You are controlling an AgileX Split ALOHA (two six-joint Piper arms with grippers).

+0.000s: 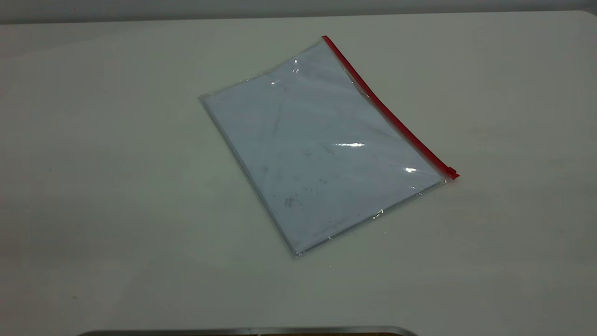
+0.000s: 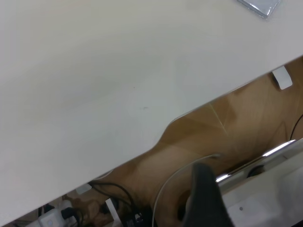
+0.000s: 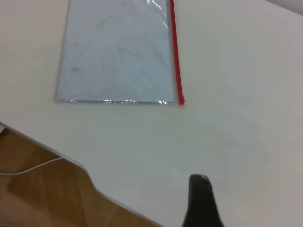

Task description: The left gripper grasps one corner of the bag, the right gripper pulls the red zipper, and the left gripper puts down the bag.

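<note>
The bag (image 1: 322, 149) lies flat on the white table (image 1: 93, 186), a clear pouch with a smudged white sheet inside. The red zipper (image 1: 387, 109) runs along its right-hand edge, and the small slider tab (image 1: 451, 171) sits at the near end. Neither arm appears in the exterior view. In the right wrist view the bag (image 3: 118, 52) and red zipper (image 3: 174, 52) lie some way ahead of my right gripper (image 3: 201, 201), which hangs over bare table. My left gripper (image 2: 203, 198) is beyond the table edge, with only a corner of the bag (image 2: 262, 5) in its view.
The table edge (image 2: 161, 137) has a curved notch, with wooden floor, cables and a power strip (image 2: 52, 215) below it. A metal rim (image 1: 247, 331) shows at the front of the exterior view. Bare tabletop surrounds the bag on all sides.
</note>
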